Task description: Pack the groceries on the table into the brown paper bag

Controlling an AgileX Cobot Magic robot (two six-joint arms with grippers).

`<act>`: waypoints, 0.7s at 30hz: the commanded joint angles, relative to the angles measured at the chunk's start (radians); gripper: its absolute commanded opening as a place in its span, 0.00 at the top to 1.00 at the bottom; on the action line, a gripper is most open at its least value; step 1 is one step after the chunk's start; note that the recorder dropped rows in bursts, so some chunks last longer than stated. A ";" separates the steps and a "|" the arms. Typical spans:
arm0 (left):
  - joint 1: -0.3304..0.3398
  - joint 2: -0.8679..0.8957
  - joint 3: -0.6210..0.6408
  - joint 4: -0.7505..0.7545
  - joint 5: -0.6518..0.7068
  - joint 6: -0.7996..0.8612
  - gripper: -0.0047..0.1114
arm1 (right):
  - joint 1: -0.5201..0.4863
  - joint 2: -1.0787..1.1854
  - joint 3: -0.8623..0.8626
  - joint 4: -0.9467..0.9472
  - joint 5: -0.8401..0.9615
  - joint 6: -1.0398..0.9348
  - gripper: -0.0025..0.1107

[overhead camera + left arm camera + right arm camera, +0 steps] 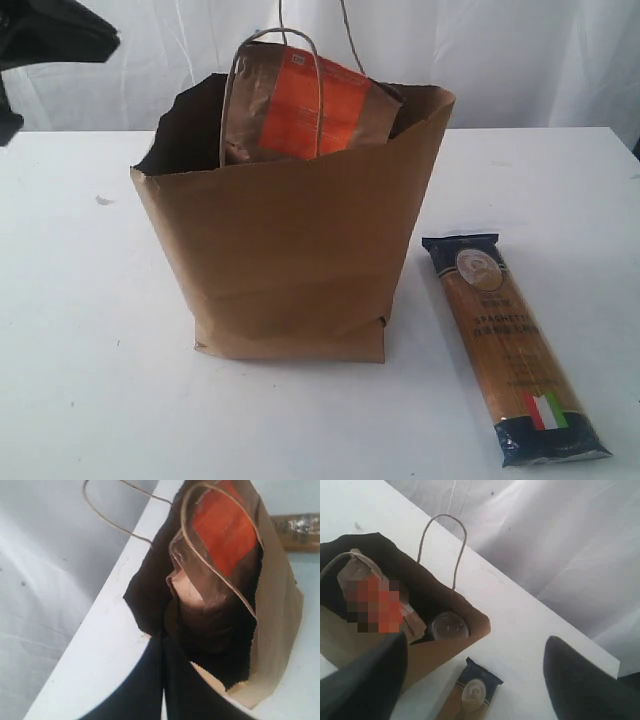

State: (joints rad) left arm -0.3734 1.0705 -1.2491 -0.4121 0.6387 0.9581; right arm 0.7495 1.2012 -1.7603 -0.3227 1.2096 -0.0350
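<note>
Exterior view: the brown paper bag [290,270] stands upright on the table [80,380], with the brown-orange pouch [320,105] poking out of its top. The spaghetti packet [510,350] lies flat just right of it. A tin can [450,626] sits inside the bag. The left gripper [163,642] hangs up and to the left of the bag, fingers together; the right gripper [475,645] has its fingers spread wide, empty.

Bright even light, soft shadows, brown paper bag [290,260] dark inside — wrist views blurry, one patch pixelated.

White table [80,380] bears brown paper bag [290,260] and spaghetti packet [510,345].
</note>
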 commanded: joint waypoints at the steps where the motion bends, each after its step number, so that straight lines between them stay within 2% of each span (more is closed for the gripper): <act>1: 0.002 -0.091 -0.003 0.051 0.012 -0.305 0.96 | -0.003 -0.132 0.114 -0.013 0.011 0.092 0.36; 5: 0.002 -0.158 0.018 0.058 0.023 -0.454 0.96 | -0.003 -0.254 0.255 -0.004 0.011 0.167 0.36; 9: 0.002 -0.262 0.143 0.058 -0.066 -0.579 0.96 | -0.003 -0.392 0.422 0.036 -0.008 0.246 0.36; 14: 0.002 -0.416 0.419 0.054 -0.262 -0.815 0.96 | -0.003 -0.523 0.599 0.137 -0.082 0.281 0.36; 18: 0.002 -0.527 0.655 0.054 -0.427 -0.985 0.96 | -0.003 -0.602 0.717 0.142 -0.114 0.325 0.36; 21: 0.002 -0.581 0.768 0.054 -0.485 -1.065 0.96 | -0.003 -0.639 0.773 0.137 -0.118 0.353 0.36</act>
State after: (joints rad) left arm -0.3734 0.5408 -0.5745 -0.3472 0.2259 -0.0130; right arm 0.7495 0.5941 -1.0334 -0.1819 1.1158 0.2858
